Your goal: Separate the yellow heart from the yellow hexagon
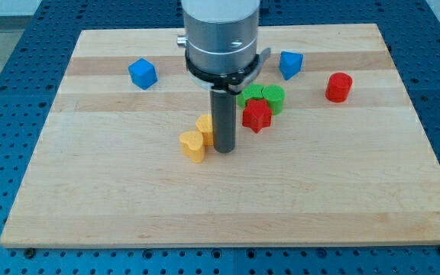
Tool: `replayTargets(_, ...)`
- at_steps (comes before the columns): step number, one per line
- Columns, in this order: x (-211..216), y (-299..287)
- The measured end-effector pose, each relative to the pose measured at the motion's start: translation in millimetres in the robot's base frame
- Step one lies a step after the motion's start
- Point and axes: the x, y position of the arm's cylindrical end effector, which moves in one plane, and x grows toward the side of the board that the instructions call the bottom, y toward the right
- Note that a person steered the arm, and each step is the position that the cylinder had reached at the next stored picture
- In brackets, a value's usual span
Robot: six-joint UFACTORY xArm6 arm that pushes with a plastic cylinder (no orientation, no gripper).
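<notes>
Inspection of the bench [90, 206]: a pale wooden board carrying small coloured blocks. No pincer is fitted to this arm, so there is no released or clenched state to record; the arm ends in a dark rod, and my tip [224, 149] rests on the board.

The yellow heart [192, 145] lies left of centre, toward the view's bottom. The yellow hexagon [205, 124] sits just above and to its right, partly hidden behind the rod; the two appear to touch or nearly so, and which cannot be told. My tip stands just to the right of both, close against the hexagon.

Elsewhere: a red star-shaped block [257, 115] to the rod's right, touching green blocks [264, 96] above it; a red cylinder [339, 87] further right; a blue cube [142, 73] at the upper left; another blue block [290, 64] at the upper right.

Handling judgement: the heart looks small, rigid and light, likely to slide readily on the smooth wood. Its lobed outline may cause it to rotate if pushed off-centre. Contact is best made on a flat flank, along a line through its middle, directed away from the hexagon. Entering the narrow gap between the pair risks dragging both together.
</notes>
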Motion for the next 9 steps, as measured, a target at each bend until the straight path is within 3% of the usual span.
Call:
replayTargets(2,0.0,-57.2)
replayTargets(6,1.7,6.6)
replayTargets(8,-7.7,-4.5)
replayTargets(9,-7.7,-41.0)
